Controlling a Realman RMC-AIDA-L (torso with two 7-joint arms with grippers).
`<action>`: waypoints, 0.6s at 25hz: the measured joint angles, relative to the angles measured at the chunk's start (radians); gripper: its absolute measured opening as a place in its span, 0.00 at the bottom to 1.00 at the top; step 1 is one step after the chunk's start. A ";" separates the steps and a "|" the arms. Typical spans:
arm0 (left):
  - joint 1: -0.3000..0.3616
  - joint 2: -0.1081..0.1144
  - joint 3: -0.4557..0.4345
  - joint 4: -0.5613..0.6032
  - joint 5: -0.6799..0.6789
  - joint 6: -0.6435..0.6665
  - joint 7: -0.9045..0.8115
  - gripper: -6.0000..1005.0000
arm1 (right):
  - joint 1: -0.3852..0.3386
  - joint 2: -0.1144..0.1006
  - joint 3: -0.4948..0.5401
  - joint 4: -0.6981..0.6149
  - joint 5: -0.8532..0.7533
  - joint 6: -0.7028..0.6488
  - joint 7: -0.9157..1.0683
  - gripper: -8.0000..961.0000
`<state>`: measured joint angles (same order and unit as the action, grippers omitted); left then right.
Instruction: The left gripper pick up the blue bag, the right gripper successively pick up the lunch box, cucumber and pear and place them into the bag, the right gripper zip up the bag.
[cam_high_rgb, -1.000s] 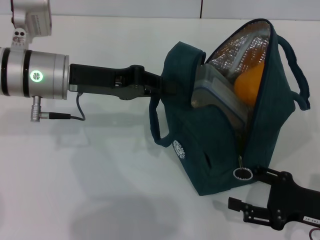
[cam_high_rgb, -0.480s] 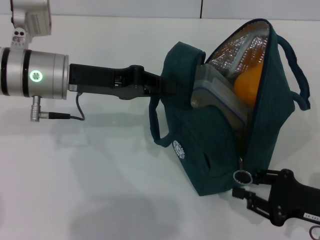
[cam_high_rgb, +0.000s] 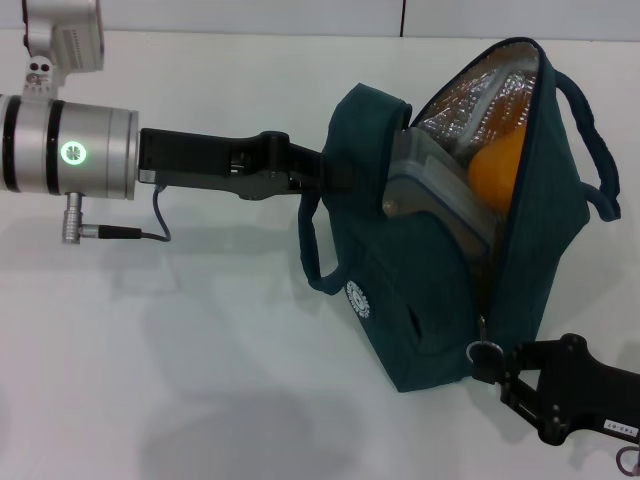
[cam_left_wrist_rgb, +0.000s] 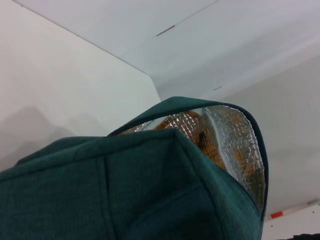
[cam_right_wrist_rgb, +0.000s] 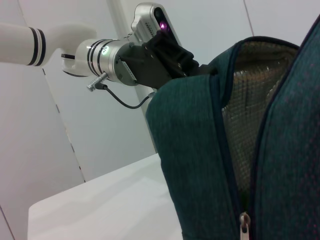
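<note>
Head view: the blue bag (cam_high_rgb: 420, 310) stands open on the white table (cam_high_rgb: 200, 350), the left gripper (cam_high_rgb: 325, 172) pinching its side. Inside, the lunch box (cam_high_rgb: 435, 195) and pear (cam_high_rgb: 497, 168) show. The right gripper (cam_high_rgb: 487, 362) is clamped on the zipper ring (cam_high_rgb: 482, 351).

Unzipped blue bag (cam_high_rgb: 430, 290) holds lunch box (cam_high_rgb: 435, 195), pear (cam_high_rgb: 497, 165).

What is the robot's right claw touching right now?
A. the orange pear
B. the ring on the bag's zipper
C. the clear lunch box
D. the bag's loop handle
B: in the head view the black two-fingered right end effector sits at the metal ring-pull zipper at the bottom of the dark teal fabric bag, away from handle and contents.
</note>
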<state>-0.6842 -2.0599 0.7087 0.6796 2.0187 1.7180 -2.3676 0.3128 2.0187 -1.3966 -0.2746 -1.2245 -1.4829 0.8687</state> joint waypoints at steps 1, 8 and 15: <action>0.000 0.000 0.000 0.000 0.000 0.000 0.000 0.05 | 0.000 0.000 0.001 0.000 0.000 0.000 -0.001 0.14; 0.000 0.000 0.000 0.000 0.000 0.000 0.001 0.05 | -0.005 0.000 0.003 -0.001 0.000 -0.003 -0.007 0.02; 0.001 0.000 -0.005 0.000 0.000 0.001 0.001 0.05 | -0.016 -0.004 0.005 -0.006 0.017 -0.010 -0.021 0.02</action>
<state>-0.6836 -2.0601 0.7033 0.6795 2.0187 1.7193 -2.3669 0.2972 2.0142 -1.3914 -0.2808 -1.2071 -1.4930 0.8473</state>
